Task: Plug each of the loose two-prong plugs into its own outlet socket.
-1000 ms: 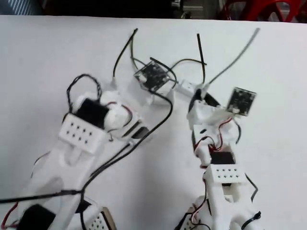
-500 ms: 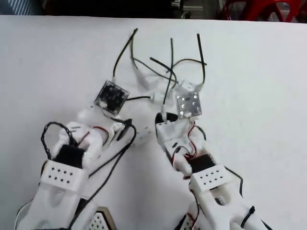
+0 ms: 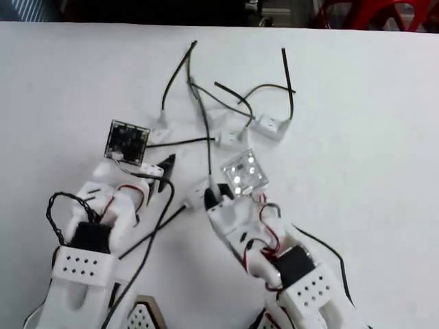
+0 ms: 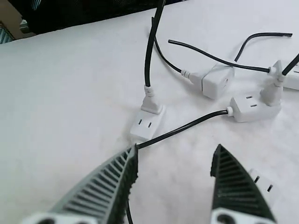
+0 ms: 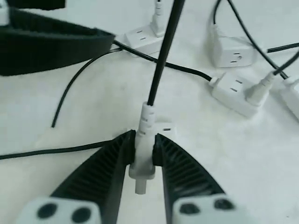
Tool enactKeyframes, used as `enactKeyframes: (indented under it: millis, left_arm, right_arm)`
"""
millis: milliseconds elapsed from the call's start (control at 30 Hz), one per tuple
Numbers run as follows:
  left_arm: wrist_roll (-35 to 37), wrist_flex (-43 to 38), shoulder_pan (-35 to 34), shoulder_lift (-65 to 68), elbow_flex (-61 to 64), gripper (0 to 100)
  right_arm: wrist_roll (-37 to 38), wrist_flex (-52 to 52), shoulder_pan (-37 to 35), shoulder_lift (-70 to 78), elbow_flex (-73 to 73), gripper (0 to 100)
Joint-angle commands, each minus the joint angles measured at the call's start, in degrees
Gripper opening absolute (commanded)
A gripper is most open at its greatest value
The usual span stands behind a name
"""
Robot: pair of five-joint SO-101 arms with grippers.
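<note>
The right end effector [image 5: 144,137] covers the sides of the plug [image 5: 142,165], which hides most of 1 socket [image 5: 166,127]

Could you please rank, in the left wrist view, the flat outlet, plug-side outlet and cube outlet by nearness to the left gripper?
1. flat outlet, just beyond the left gripper.
2. plug-side outlet, farther out.
3. cube outlet, farthest, behind the second.

**Sockets cluster mid-table, two arms at the near edge**

On the white table [image 3: 357,103], four white plastic outlet sockets lie in a loose row across the middle: left socket [image 3: 158,135], cube socket, centre socket [image 3: 230,138], right socket [image 3: 268,126]. A fifth socket [image 3: 196,198] lies nearer. Just beside it the right gripper [image 5: 144,140] clamps a white two-prong plug [image 5: 141,163], whose black cord [image 5: 164,51] runs toward the far edge. The left gripper [image 3: 160,176], jaws apart, sits left of the fifth socket.
</note>
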Motion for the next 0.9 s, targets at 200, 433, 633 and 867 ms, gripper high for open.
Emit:
enactKeyframes:
  millis: [200,433,633,867]
  left_arm:
    - [0.09,-1.05,7.69,-1.54,-0.35,26]
    - [-5.10,3.78,13.23,-2.33,-0.70,26]
    - [-7.56,10.64,18.33,-10.42,-0.26,26]
    - [-7.56,12.75,18.07,-16.48,2.37,25]
  right_arm:
    - [5.98,-3.65,-5.67,-6.46,6.59,1.7]
    - [5.98,-5.23,-5.41,-6.20,6.86,1.7]
    - [5.71,-5.41,-5.32,-6.20,6.86,1.7]
    - [6.15,-7.08,-1.54,-6.11,6.86,1.7]
